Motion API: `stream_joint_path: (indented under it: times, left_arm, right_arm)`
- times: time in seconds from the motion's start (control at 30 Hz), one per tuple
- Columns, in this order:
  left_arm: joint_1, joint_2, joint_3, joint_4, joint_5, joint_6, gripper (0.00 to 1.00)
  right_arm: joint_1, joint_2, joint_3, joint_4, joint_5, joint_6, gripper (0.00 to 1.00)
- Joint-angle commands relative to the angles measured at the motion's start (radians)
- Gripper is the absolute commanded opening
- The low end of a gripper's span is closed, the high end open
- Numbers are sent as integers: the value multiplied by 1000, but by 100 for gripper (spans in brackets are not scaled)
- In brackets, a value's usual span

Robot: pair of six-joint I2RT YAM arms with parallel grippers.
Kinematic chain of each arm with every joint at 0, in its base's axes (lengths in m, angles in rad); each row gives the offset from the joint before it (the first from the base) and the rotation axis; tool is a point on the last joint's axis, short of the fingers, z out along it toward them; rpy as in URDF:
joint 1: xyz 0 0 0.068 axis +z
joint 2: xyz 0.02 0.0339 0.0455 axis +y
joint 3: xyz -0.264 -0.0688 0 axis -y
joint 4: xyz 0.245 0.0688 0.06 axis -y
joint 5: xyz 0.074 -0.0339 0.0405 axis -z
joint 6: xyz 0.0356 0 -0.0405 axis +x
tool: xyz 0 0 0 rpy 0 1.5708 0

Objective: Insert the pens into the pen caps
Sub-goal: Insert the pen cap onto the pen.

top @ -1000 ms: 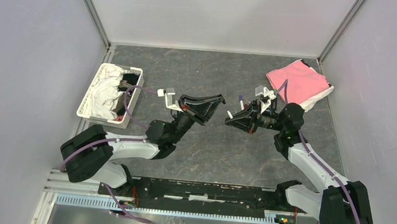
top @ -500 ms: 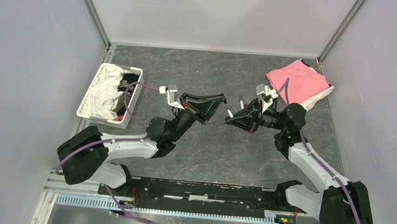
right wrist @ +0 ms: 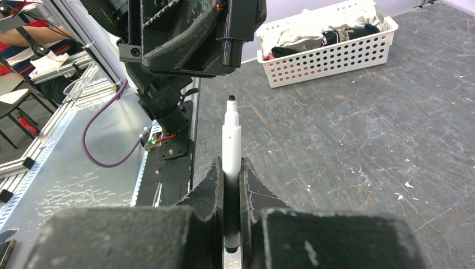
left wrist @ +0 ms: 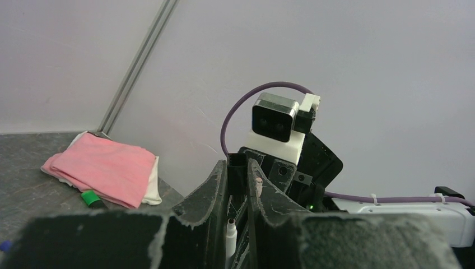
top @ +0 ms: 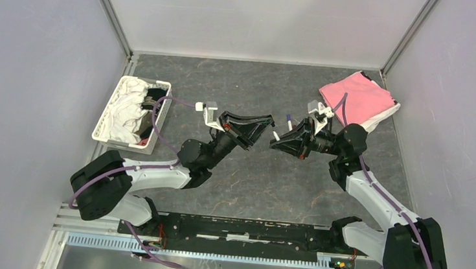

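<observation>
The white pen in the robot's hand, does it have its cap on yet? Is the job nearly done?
Not yet. I can see one finished pen on the table. The right hand holds the white pen with its tip bare, pointing at the left hand but not touching it. Capping that pen is left to do, and a green marker lies by the pink cloth.

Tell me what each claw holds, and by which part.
The right claw pinches a white pen by its rear end, tip free. The left claw seems to grip a small black cap; the part is unclear.
</observation>
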Motion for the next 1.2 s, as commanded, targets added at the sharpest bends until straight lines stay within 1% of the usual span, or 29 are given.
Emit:
stream_joint_path:
  times: [0.0,1.17]
  left_arm:
    - [6,0,30,5,14,-32,2]
    - [14,-1,13,7,37,-56,2]
  right_arm:
    - [-1,-6,48,42,-11,8,0]
    - [-20,0,62,53,1,25,0]
